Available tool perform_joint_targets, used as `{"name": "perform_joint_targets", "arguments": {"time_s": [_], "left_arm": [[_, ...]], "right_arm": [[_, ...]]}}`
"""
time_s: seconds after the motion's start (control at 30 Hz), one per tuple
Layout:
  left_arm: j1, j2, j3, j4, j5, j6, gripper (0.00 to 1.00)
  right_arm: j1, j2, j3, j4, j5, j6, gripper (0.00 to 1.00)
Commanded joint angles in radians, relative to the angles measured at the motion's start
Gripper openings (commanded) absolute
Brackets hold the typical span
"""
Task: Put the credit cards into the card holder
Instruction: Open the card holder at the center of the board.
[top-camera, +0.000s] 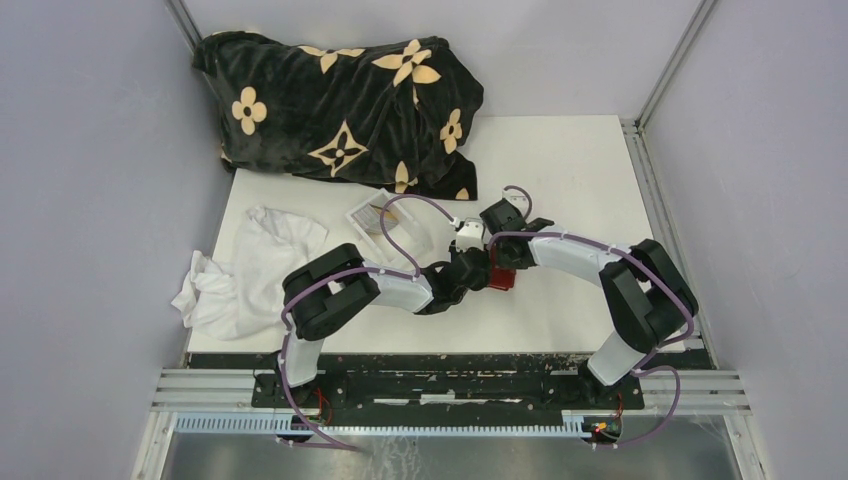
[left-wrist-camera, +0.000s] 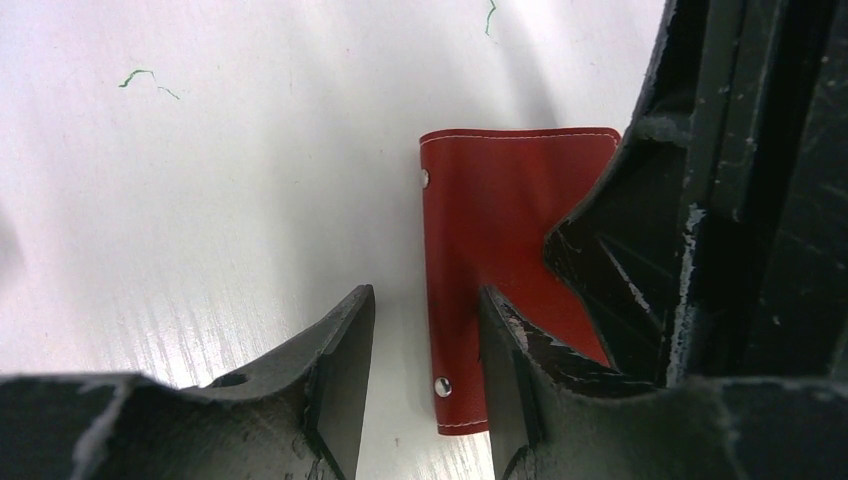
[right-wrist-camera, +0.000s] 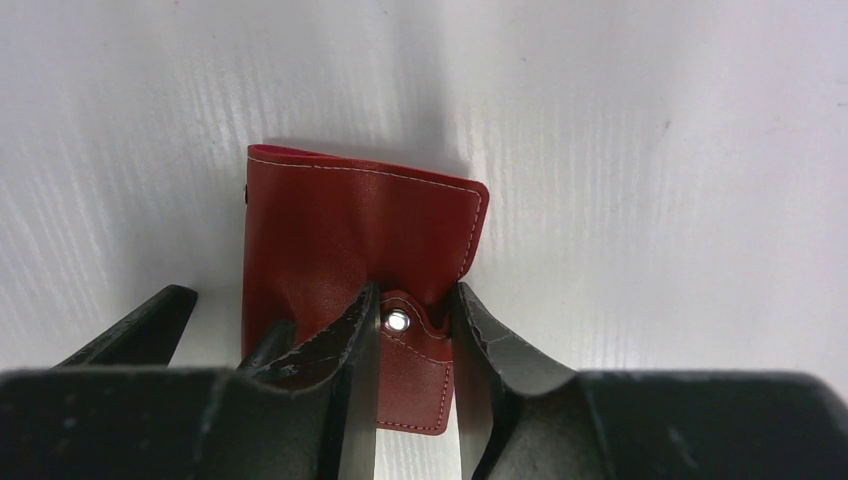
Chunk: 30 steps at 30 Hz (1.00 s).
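The card holder (top-camera: 504, 279) is a small red wallet lying flat on the white table (top-camera: 560, 170) between both arms. In the right wrist view the card holder (right-wrist-camera: 340, 220) is folded, and its snap tab with the pale stud (right-wrist-camera: 398, 321) sits pinched between my right gripper's (right-wrist-camera: 415, 295) fingers. My left gripper (left-wrist-camera: 425, 295) is open and straddles the left edge of the card holder (left-wrist-camera: 500, 200), with its right finger resting on the red cover. In the top view the left gripper (top-camera: 468, 270) and right gripper (top-camera: 498, 256) meet over the wallet. No credit cards show clearly.
A clear plastic box (top-camera: 372, 215) with something pale inside stands just behind the left gripper. A crumpled white cloth (top-camera: 245, 265) lies at the table's left edge. A black blanket with cream flowers (top-camera: 340, 100) covers the back left.
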Motion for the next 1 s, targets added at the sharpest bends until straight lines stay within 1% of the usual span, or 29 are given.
{"name": "perform_joint_targets", "arguments": {"time_s": [0.0,0.17,0.33,0.43,0.63,0.7,0.77,0.97], "left_arm": [[-0.001,0.053,-0.044,-0.149,-0.016,-0.04,0.49],[-0.006,0.067,-0.032,-0.152,-0.013,-0.041,0.47],[-0.014,0.089,-0.011,-0.159,-0.005,-0.036,0.46],[-0.019,0.102,0.0,-0.159,0.001,-0.036,0.45],[-0.024,0.117,0.006,-0.171,-0.001,-0.039,0.43],[-0.023,0.116,0.004,-0.171,-0.003,-0.041,0.43],[-0.023,0.116,0.005,-0.173,-0.005,-0.042,0.43],[-0.023,0.122,0.004,-0.177,-0.005,-0.053,0.42]], "right_arm": [[-0.011,-0.002,0.007,-0.189,0.112,-0.021,0.28],[-0.012,0.028,0.039,-0.218,0.108,-0.024,0.37],[-0.011,0.048,0.046,-0.232,0.118,-0.023,0.39],[-0.012,0.065,0.053,-0.244,0.125,-0.022,0.45],[-0.012,0.076,0.061,-0.26,0.146,-0.018,0.52],[-0.011,0.076,0.065,-0.264,0.149,-0.018,0.52],[-0.012,0.075,0.065,-0.267,0.151,-0.017,0.49],[-0.005,0.065,0.052,-0.282,0.157,-0.004,0.33]]}}
